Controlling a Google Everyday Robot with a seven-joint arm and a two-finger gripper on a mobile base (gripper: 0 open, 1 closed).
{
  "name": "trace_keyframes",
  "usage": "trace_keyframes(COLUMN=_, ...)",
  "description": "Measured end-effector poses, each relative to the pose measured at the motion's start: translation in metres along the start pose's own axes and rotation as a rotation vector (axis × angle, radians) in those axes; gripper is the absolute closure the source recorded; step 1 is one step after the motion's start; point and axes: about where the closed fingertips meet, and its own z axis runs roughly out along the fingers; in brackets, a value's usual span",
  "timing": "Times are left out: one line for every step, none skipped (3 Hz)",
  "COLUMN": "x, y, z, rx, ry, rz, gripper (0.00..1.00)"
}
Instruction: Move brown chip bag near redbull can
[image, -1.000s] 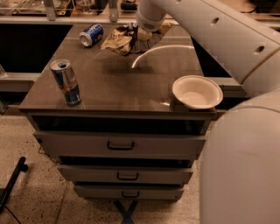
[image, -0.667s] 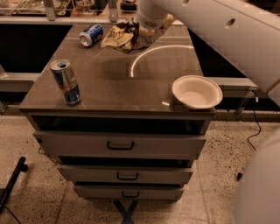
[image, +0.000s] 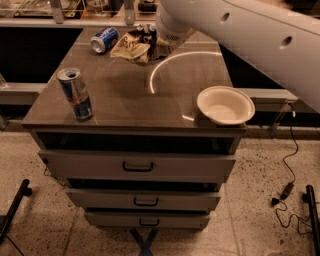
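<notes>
A: Status, left to right?
B: The redbull can (image: 75, 95) stands upright at the front-left corner of the table (image: 125, 100). A blue can (image: 104, 40) lies on its side at the back. The bag (image: 131, 46) is just beside it, well apart from the redbull can.
A: Tool?
B: The gripper (image: 159, 46) is at the bag's right edge. Grasping or released: grasping.
A: Remaining?
B: The whole transfer, I judge. The bowl (image: 225, 105) stands front-right, off the route.

On table (image: 125, 100) rear: pincer (image: 151, 49) at brown chip bag (image: 129, 46); redbull can (image: 76, 94) front-left; bowl (image: 225, 105) front-right.
</notes>
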Motion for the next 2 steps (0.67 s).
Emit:
trace_keyframes(x=-0.006, y=0.004, z=0.003, rx=0.007, ry=-0.056, rz=-0.035, gripper=1.00)
trace_keyframes(x=-0.015, y=0.015, z=0.007, rx=0.013, ry=-0.142, rz=-0.082, gripper=1.00)
